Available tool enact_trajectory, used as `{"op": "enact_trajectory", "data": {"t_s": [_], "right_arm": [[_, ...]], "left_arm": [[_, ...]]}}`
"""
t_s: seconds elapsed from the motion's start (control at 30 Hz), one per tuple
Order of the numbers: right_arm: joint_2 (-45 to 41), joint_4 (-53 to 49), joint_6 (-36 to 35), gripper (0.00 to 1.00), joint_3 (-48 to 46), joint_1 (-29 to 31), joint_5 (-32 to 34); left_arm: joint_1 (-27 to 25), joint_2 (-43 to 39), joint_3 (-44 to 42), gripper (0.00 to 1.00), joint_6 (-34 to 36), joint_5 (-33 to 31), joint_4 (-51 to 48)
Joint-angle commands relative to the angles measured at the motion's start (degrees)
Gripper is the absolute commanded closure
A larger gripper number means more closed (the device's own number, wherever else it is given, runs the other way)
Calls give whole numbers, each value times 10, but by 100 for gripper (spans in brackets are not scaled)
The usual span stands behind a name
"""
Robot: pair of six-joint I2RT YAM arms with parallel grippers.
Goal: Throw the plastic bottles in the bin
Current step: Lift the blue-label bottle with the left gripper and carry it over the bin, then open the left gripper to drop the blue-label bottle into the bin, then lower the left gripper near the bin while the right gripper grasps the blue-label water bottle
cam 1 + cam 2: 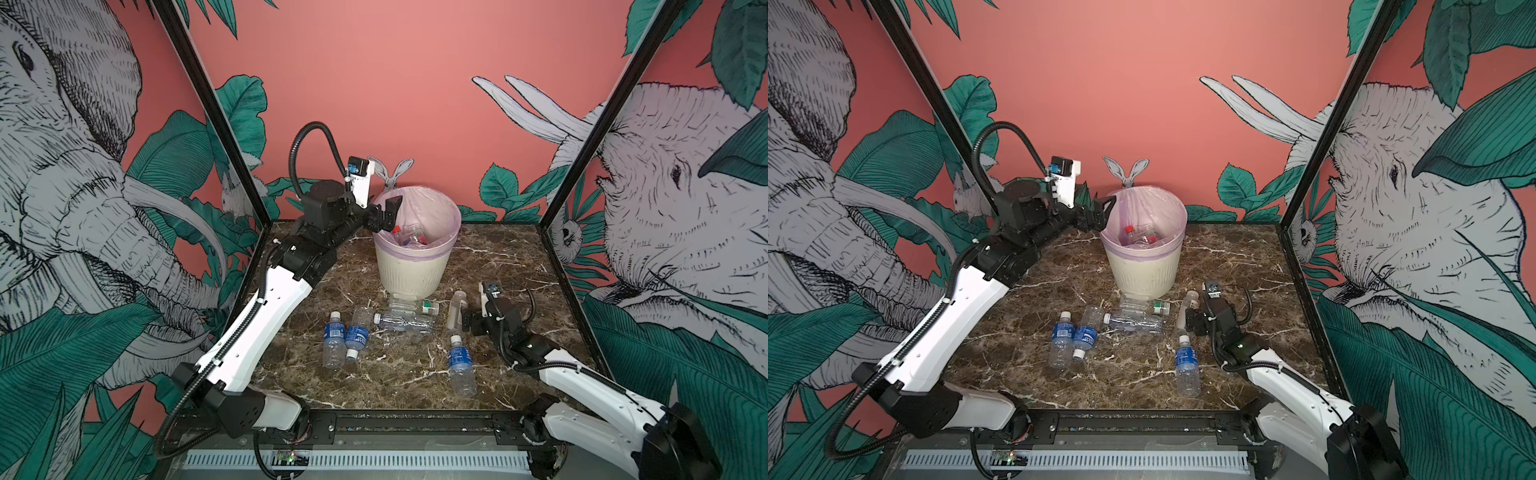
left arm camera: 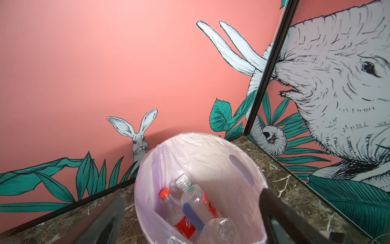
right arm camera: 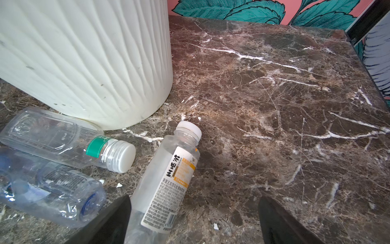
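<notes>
Spread wide and empty, my left tool (image 1: 387, 214) hangs over the nine o'clock rim of the bin (image 1: 411, 274), which stands toward twelve o'clock on the marble counter (image 1: 519, 270). Inside the lilac liner (image 2: 211, 160) lie a red-capped bottle (image 2: 168, 202), a white-capped bottle (image 2: 195, 200) with a red-and-white label, and a clear bottle (image 2: 219, 230).

At the bin's seven o'clock a blue-labelled bottle (image 1: 334, 338) lies with its cap toward twelve, touching a second blue-labelled bottle (image 1: 358, 332) whose cap points toward six. At the bin's six o'clock a green-banded bottle (image 1: 411, 306) rests against the bin's foot, with a crumpled clear bottle (image 1: 405, 322) just in front, cap toward nine.

At five o'clock lies the white-and-yellow-labelled bottle (image 1: 456, 311), cap toward twelve. My right tool (image 3: 194, 198) straddles it, released: one finger close beside the bottle, the other well apart. A third blue-labelled bottle (image 1: 460, 365) lies near, at that tool's six o'clock.
</notes>
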Motion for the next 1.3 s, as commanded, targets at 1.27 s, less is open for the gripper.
{"op": "enact_trajectory", "data": {"t_s": [1.27], "right_arm": [[11, -306, 295, 11, 50, 277, 72]], "left_arm": [[1, -195, -630, 4, -20, -45, 235]]}}
